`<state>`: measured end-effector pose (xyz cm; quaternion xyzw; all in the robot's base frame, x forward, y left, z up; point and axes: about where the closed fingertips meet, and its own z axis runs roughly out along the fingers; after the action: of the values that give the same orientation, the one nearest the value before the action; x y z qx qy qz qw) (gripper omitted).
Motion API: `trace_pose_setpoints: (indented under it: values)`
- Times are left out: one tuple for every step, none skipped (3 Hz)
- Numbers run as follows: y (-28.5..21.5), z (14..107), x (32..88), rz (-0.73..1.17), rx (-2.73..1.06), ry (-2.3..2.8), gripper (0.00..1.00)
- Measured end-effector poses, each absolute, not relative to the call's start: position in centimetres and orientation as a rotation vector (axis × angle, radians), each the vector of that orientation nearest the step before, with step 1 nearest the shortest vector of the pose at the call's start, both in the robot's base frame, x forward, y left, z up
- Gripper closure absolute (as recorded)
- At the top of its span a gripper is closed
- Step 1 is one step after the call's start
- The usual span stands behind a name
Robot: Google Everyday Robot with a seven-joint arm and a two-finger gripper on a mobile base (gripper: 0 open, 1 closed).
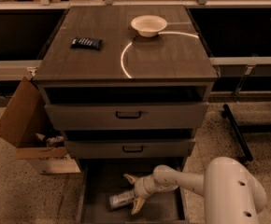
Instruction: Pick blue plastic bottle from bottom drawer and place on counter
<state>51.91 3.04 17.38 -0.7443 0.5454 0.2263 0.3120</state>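
Observation:
The blue plastic bottle (122, 199) lies on its side on the dark floor of the open bottom drawer (98, 181), cap end to the left. My gripper (132, 192) reaches into the drawer from the right on a white arm. Its two pale fingers are spread open, one above the bottle's right end and one below it, with the bottle's end between them. The counter (163, 55) is the dark wood-grain top of the cabinet, with a bright curved arc on it.
A white bowl (148, 25) stands at the counter's back and a dark snack packet (86, 43) lies at its left. Two upper drawers with black handles (128, 114) are slightly open. An open cardboard box (25, 125) stands left of the cabinet. My white arm housing (233, 192) fills the lower right.

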Motion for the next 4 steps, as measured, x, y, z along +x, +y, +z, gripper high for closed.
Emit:
trace_pose_setpoints:
  values:
    - [4.0, 15.8, 52.0, 0.580, -2.001, 1.435, 0.00]
    - [4.6, 14.6, 52.0, 0.548, -2.026, 1.445, 0.00]
    - [5.1, 13.8, 52.0, 0.527, -2.042, 1.452, 0.00]
    - [5.4, 12.9, 52.0, 0.522, -2.056, 1.464, 0.00]
